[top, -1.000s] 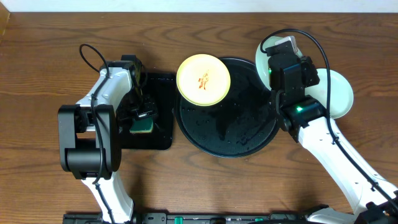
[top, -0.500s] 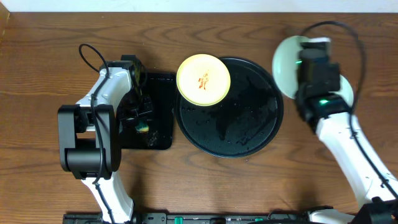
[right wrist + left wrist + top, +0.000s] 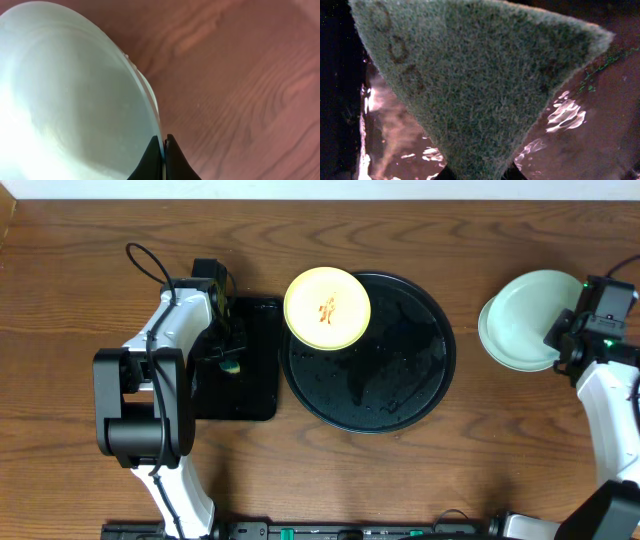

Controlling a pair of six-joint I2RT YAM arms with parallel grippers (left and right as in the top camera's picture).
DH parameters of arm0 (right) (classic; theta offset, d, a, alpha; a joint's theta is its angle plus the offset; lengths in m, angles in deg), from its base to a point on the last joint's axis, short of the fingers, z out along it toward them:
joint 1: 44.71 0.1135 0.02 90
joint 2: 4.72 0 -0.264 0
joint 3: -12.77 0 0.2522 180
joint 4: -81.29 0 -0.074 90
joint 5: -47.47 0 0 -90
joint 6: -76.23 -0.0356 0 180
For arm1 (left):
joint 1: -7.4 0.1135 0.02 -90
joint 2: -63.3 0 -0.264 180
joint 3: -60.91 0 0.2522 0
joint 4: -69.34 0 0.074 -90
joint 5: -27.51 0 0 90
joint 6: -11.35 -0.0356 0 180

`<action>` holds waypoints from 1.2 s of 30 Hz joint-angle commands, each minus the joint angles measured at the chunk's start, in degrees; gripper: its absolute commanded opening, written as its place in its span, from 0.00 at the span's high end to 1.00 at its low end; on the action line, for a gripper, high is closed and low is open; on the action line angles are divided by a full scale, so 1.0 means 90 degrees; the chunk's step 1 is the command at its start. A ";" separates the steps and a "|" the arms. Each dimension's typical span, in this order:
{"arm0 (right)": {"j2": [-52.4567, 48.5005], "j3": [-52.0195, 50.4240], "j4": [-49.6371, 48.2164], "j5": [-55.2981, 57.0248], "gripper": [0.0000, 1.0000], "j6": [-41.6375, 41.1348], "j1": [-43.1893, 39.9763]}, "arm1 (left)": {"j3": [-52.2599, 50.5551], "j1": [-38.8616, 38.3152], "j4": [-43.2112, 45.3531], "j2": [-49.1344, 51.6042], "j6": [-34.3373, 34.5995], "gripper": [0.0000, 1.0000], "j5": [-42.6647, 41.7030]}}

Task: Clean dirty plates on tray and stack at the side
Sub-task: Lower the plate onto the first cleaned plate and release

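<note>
- Overhead: the yellow plate [image 3: 327, 308], with a red-orange smear at its centre, lies on the upper-left part of the round black tray [image 3: 400, 370], and its edge passes over the tray's rim.
- Overhead: the rest of the round tray is bare and wet. Open wood table [image 3: 100, 240] lies between it and the right arm.
- Overhead: the pale blue-green plate [image 3: 518, 318] is held above the table well right of the tray. A sliver of a second rim shows at its lower-left edge.
- Overhead: the right gripper [image 3: 566, 340] is at that plate's right edge. The left gripper [image 3: 228, 358] is over the rectangular black tray [image 3: 255, 395], with a small green-and-yellow sponge [image 3: 232, 365] at its tip.
- Left wrist: only this view shows the sponge [image 3: 480, 80] up close. Its green scouring face fills the frame and narrows to a point at the bottom edge, clamped there in the gripper. Glossy wet black surface shows behind it.
- Right wrist: the two dark fingertips [image 3: 152, 155] are pinched on the thin rim of the pale blue-green plate [image 3: 70, 100].
- Right wrist: a second rim peeks out just under the first. Bare wood [image 3: 240, 75] lies to the right.
</note>
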 commanded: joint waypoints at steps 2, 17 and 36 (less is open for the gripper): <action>-0.0274 0.0124 0.0046 -0.0289 0.99 -0.0840 -0.0185 | -0.0044 -0.0075 0.0017 0.0010 -0.0389 0.91 0.0100; -0.1273 0.0121 -0.0418 -0.0913 0.50 -0.1520 -0.0435 | -0.0044 -0.0129 -0.0539 0.0010 -0.0413 0.27 0.0100; -0.1307 0.0121 -0.0313 -0.2829 0.41 0.0090 -0.0163 | 0.0085 -0.0129 -0.1761 -0.0044 -0.0182 0.19 0.0095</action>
